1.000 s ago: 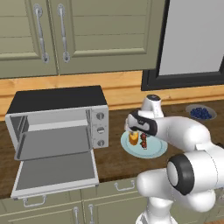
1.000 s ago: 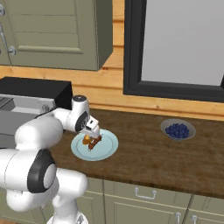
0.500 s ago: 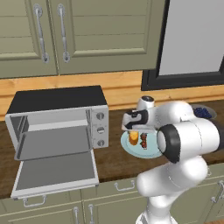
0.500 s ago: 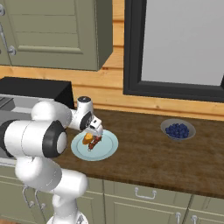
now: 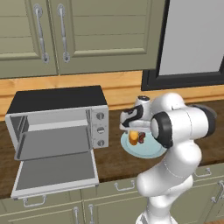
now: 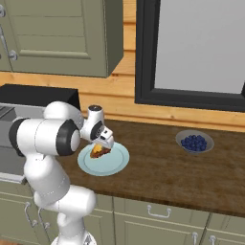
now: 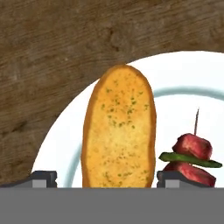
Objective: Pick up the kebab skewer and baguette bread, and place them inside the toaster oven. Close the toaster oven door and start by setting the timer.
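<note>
On a dark brown wooden countertop (image 6: 158,167), a round pale plate with a light blue ring (image 6: 115,165) holds two foods lying side by side. One is the baguette bread (image 7: 119,127), a short oval loaf with a golden-orange, herb-flecked crust. Just beside it is the kebab skewer (image 7: 192,155), a thin stick threaded with dark red meat chunks and a green slice.

The white robot arm bends low over the plate, and its gripper (image 5: 132,130) hangs directly above the bread. In the hand view, the two small dark fingertips (image 7: 43,178) stand one on each side of the loaf, wide apart. The bread lies flat on the plate between them. The left tip stands clear of the crust, so the loaf is not gripped.

To the arm's left on the same counter stands the toaster oven (image 5: 57,120), a boxy silver-grey appliance with a black top and three round knobs on its right panel. The toaster oven door (image 5: 56,171) hangs open, folded down flat toward the front, with a grey tray showing inside.

Farther right along the counter, well apart from the plate, sits a small grey bowl of blueberries (image 6: 194,142). Olive-green cabinets (image 5: 78,35) hang above the oven.
</note>
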